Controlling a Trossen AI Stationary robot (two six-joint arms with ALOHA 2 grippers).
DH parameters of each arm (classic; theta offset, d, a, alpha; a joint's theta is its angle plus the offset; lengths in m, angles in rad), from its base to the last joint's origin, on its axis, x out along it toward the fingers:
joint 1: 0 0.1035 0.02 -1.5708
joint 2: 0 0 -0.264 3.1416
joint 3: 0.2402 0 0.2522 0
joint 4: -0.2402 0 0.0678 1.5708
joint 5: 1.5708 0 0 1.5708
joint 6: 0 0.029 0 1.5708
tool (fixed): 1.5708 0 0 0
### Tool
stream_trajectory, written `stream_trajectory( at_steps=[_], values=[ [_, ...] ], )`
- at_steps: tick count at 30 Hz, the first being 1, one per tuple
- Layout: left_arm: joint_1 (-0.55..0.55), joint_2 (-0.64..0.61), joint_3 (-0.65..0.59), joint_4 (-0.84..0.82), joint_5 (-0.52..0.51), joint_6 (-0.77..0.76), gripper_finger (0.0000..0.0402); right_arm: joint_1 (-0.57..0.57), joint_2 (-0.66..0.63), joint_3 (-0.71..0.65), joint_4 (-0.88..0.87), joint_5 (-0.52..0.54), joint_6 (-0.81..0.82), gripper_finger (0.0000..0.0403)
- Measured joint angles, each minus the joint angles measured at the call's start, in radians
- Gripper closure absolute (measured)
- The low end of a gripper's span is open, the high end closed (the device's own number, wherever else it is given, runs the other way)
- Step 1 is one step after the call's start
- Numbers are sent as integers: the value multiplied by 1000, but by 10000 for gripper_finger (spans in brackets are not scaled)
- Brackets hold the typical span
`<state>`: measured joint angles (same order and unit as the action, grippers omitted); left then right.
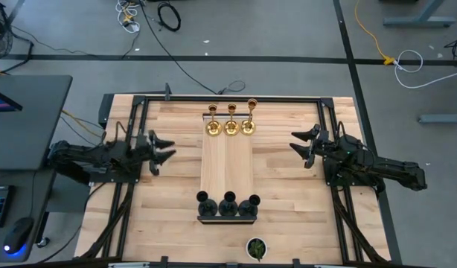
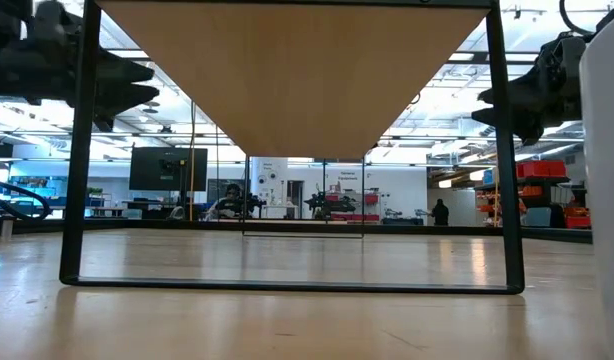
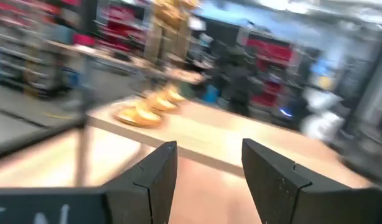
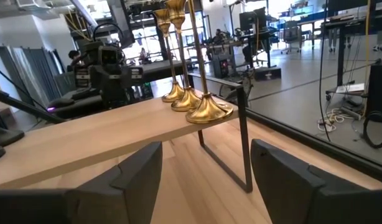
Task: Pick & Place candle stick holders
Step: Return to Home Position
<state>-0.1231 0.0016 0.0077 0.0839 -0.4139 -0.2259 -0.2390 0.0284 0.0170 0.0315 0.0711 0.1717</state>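
Jaws apart, empty: left gripper [image 1: 170, 148], right gripper [image 1: 295, 142].

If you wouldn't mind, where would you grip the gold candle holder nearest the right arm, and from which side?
Probably its thin stem, just above the flared base, coming in level from the right arm's side. The gold candle holder stands upright at the shelf edge with that side free, while its two gold neighbours crowd the other. The right hand is open.

arms [image 1: 87, 158]: black, jointed | left hand [image 3: 209, 145], right hand [image 4: 206, 144]: black wedge fingers
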Motion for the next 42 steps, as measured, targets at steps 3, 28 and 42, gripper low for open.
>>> stream_trajectory(
  at_steps=[3,28,42],
  values=[
    [8,11,0,-16,116,8,220,0,0,0,0,0,0,158],
    [15,5,0,12,121,-26,220,0,0,0,-2,0,3,158],
    [15,5,0,14,120,-26,220,0,0,0,-2,0,3,158]
  ],
)
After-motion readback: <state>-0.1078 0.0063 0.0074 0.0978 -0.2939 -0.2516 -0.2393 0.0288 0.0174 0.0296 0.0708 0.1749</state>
